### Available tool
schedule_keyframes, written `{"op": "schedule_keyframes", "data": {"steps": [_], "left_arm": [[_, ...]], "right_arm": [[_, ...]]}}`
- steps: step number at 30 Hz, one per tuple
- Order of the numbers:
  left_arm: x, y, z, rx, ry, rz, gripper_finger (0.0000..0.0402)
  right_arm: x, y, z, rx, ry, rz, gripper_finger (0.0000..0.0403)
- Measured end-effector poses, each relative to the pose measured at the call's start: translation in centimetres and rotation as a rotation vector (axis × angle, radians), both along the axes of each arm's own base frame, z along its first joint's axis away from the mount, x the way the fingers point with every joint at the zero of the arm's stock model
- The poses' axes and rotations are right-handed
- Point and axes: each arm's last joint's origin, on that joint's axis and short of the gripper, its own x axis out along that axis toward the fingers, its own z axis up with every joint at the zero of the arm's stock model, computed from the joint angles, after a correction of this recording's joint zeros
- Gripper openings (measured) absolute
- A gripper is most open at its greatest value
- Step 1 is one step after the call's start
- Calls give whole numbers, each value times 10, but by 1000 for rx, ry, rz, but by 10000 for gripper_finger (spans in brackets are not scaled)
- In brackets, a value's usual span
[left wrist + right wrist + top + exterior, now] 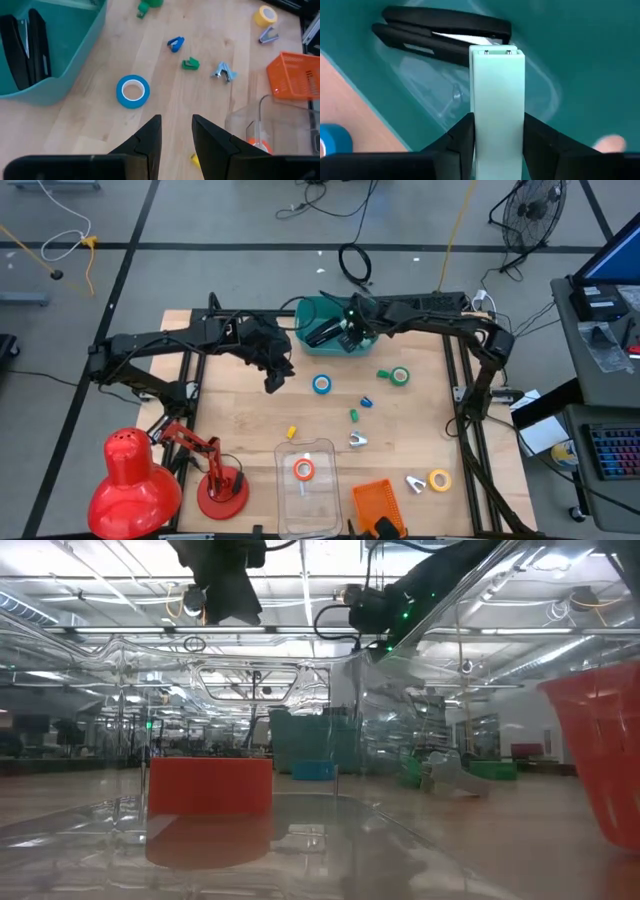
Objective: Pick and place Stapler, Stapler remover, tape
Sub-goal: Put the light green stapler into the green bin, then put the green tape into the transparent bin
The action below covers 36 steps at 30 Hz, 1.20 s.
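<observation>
Right gripper [497, 135] pinches your mint stapler [497, 100] over the teal bin [315, 315], beside the black stapler [445, 32]; now lower and release.

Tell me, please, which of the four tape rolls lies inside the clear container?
The orange tape, inside the clear container at the table's front. The blue tape, green tape and yellow tape all lie on bare wood.

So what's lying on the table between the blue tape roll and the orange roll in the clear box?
In the high view, only a small yellow bit lies between the blue tape roll and the orange roll; otherwise bare wood.
</observation>
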Motion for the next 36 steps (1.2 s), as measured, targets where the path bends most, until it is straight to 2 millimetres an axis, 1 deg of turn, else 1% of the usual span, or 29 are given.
{"op": "schedule_keyframes", "data": {"steps": [2,5,7,10,14,19,21,26,29,32,36], "left_arm": [[0,0,0,7,3,-9,111],[0,0,0,20,2,-23,111],[-1,1,0,22,3,-22,111],[-1,3,0,28,3,-23,111],[-1,4,0,41,1,-32,111],[-3,10,-1,47,5,-14,111],[-4,12,-1,47,11,-14,110],[-6,16,-1,44,14,-6,110],[-7,18,-1,38,13,-3,110],[-7,20,-1,33,12,-4,110],[-7,20,-1,35,11,-17,110]], "right_arm": [[2,-2,-1,-25,-6,-32,124],[1,-5,-5,-70,41,-79,124],[-3,-6,-6,-89,80,-118,124],[-7,-9,-6,-92,91,-156,125],[-12,-15,-7,-80,102,-176,125],[-14,-19,-7,-89,119,-161,127],[-15,-20,-7,-92,118,-157,135],[-13,-21,-6,-106,109,-147,175],[-14,-22,-6,-108,108,-151,190],[-15,-23,-6,-108,106,-154,194],[-14,-24,-6,-110,101,-154,187]]}}
